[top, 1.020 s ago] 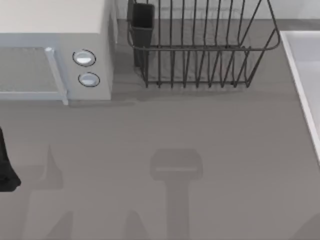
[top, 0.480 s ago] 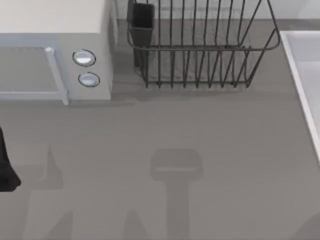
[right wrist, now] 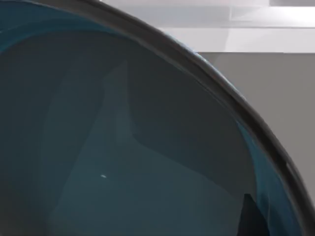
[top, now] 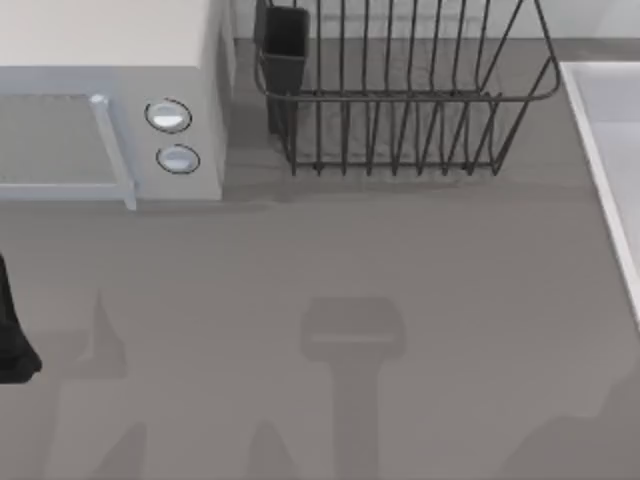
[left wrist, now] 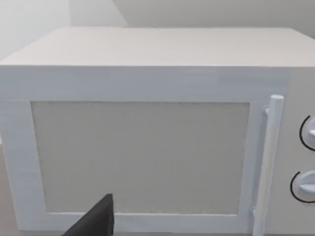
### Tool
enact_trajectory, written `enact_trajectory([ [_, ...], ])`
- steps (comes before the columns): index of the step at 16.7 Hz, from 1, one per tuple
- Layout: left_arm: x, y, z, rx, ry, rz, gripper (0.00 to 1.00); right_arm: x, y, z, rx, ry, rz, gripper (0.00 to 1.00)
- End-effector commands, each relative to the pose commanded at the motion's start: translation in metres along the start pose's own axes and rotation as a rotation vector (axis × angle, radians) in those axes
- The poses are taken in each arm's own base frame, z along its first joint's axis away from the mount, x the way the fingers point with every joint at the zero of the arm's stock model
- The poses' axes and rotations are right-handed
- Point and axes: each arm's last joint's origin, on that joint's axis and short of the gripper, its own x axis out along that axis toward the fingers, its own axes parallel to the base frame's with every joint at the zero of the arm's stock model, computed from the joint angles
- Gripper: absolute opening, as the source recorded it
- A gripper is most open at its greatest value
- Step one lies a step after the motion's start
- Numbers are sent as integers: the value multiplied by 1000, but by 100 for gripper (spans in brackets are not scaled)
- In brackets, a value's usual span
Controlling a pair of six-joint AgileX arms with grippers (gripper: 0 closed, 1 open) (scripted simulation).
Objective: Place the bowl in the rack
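Observation:
A blue bowl (right wrist: pixel 123 147) with a dark rim sits very close in the right wrist view, its inside facing the camera. One dark fingertip (right wrist: pixel 247 219) of my right gripper lies against the bowl's inner wall just below the rim, so the gripper is shut on the bowl's edge. The rack (top: pixel 400 100), dark wire with upright bars and flared sides, stands at the back of the table, with a dark utensil cup (top: pixel 286 40) at its left corner. My left arm (top: pixel 12 335) is parked at the table's left edge, facing the microwave (left wrist: pixel 147 98).
A white microwave (top: pixel 110 60) with two round knobs stands at the back left, right beside the rack. A white raised basin edge (top: pixel 605 140) runs along the right side. Open grey tabletop (top: pixel 350 260) lies in front of the rack.
A shadow at the table's lower right corner has grown and spread to the left. The rack, the microwave and my left arm have not moved.

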Motion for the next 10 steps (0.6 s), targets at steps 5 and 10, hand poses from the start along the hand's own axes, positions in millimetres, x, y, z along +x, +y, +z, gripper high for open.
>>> enact_trajectory([
  [5,0,0,0,0,0,0,100,-81,8,-7,3,11,6,0],
  [10,0,0,0,0,0,0,100,-116,16,-16,3,-17,-13,0],
])
